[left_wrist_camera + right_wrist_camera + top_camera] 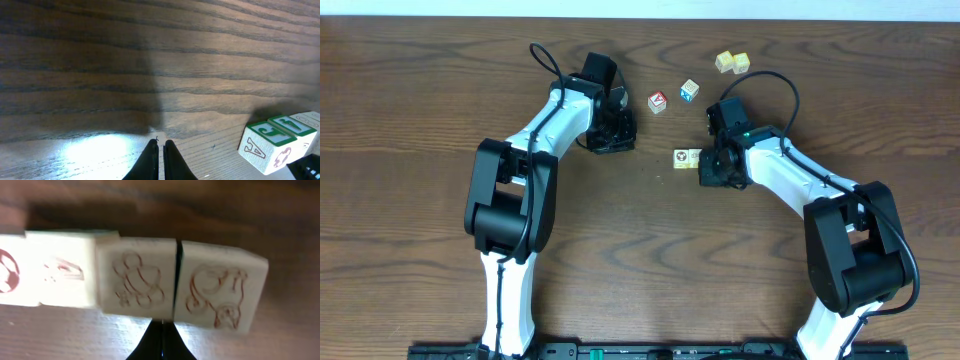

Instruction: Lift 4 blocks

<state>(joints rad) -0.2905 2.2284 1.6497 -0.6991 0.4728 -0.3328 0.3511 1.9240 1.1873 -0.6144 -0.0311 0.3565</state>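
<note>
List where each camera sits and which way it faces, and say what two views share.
Overhead: fixed above, looking straight down on the table; both arms, left end effector, right end effector and cream blocks show.
Left wrist: on the left arm, looking steeply down at the wood past its shut fingertips toward two green-printed blocks.
Right wrist: on the right arm, close on four cream blocks in a row, its shut end effector below.
Shared: overhead and right wrist both show the cream blocks.
</note>
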